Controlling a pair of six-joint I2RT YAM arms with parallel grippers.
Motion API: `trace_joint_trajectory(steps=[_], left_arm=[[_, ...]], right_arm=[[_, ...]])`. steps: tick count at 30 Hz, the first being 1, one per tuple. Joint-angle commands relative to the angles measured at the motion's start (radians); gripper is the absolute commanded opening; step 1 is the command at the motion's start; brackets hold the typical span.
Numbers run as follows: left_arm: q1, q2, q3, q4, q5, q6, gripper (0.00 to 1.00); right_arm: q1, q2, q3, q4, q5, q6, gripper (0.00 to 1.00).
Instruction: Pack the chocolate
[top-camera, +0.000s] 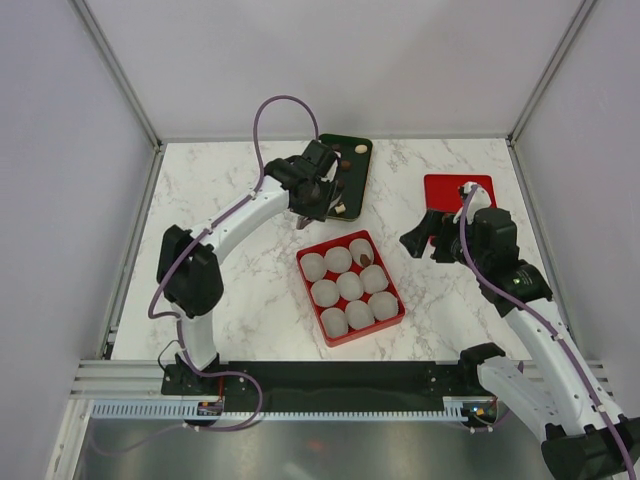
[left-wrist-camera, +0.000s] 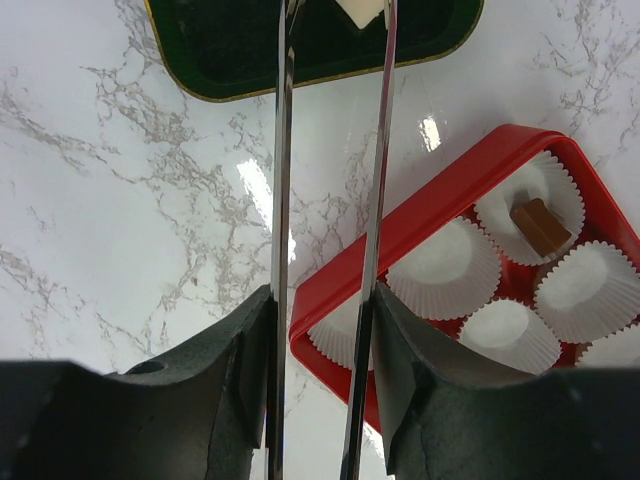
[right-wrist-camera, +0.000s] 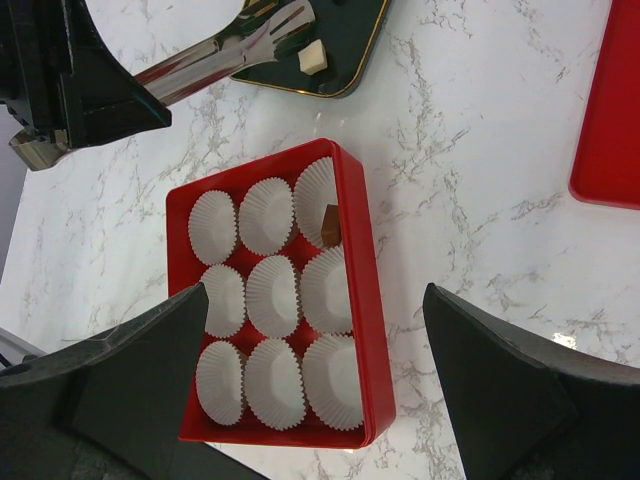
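A red box (top-camera: 393, 322) holds several white paper cups. One brown chocolate (top-camera: 365, 259) lies in its far right cup, also in the left wrist view (left-wrist-camera: 540, 225) and the right wrist view (right-wrist-camera: 330, 224). A cream chocolate (top-camera: 340, 209) lies on the dark green tray (top-camera: 356, 180), with a brown one (top-camera: 345, 163) and a tan one (top-camera: 360, 150) further back. My left gripper (top-camera: 312, 196) is shut on metal tongs (left-wrist-camera: 283, 150). Their tips stand apart at the cream chocolate (left-wrist-camera: 360, 10). My right gripper (top-camera: 420, 240) is open and empty, right of the box (right-wrist-camera: 357, 300).
A red lid (top-camera: 458, 192) lies flat at the back right, just behind my right gripper. The green tray sits at the back centre, close to the far edge of the marble table (top-camera: 220, 200). Grey walls enclose the table.
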Motion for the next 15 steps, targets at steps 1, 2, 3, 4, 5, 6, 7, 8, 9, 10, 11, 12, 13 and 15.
trace_joint_trajectory(steps=[1, 2, 3, 4, 5, 6, 7, 8, 9, 10, 11, 12, 13, 15], left_arm=[[-0.003, 0.016, 0.030, 0.051, 0.033, 0.026, 0.49], [-0.004, 0.019, 0.026, 0.057, 0.040, 0.027, 0.49], [-0.006, 0.021, 0.022, 0.058, 0.050, 0.029, 0.49], [-0.007, 0.025, 0.019, 0.064, 0.052, 0.029, 0.49], [-0.009, 0.027, 0.013, 0.066, 0.052, 0.029, 0.49], [-0.009, 0.029, 0.010, 0.066, 0.049, 0.029, 0.49], [-0.009, 0.036, 0.004, 0.068, 0.046, 0.027, 0.49], [-0.009, 0.039, 0.003, 0.068, 0.044, 0.026, 0.50], [-0.009, 0.041, -0.002, 0.069, 0.049, 0.027, 0.50], [-0.009, 0.045, -0.005, 0.069, 0.052, 0.029, 0.50], [-0.009, 0.047, -0.010, 0.074, 0.052, 0.032, 0.51], [-0.011, 0.050, -0.013, 0.074, 0.046, 0.032, 0.51], [-0.011, 0.050, -0.022, 0.072, 0.041, 0.032, 0.51], [-0.011, 0.045, -0.028, 0.072, 0.024, 0.035, 0.51]], right_arm=[[-0.002, 0.002, 0.013, 0.037, -0.006, -0.014, 0.98], [-0.002, 0.002, 0.011, 0.037, -0.006, -0.014, 0.98], [-0.002, 0.002, 0.010, 0.038, -0.006, -0.013, 0.98], [0.000, 0.001, 0.008, 0.040, -0.004, -0.014, 0.98], [-0.002, 0.002, 0.007, 0.040, -0.001, -0.014, 0.98], [-0.003, 0.002, 0.005, 0.040, -0.001, -0.014, 0.98], [-0.002, 0.002, 0.005, 0.040, -0.001, -0.013, 0.98], [-0.002, 0.001, 0.004, 0.040, -0.001, -0.013, 0.98], [0.000, -0.001, 0.004, 0.040, 0.001, -0.014, 0.98], [-0.002, -0.002, 0.002, 0.040, 0.002, -0.013, 0.98], [-0.002, -0.004, 0.002, 0.040, 0.002, -0.013, 0.98], [0.000, -0.002, 0.002, 0.040, 0.004, -0.013, 0.98], [-0.002, -0.004, 0.001, 0.040, 0.007, -0.013, 0.98], [0.000, -0.002, 0.002, 0.040, 0.010, -0.014, 0.98]])
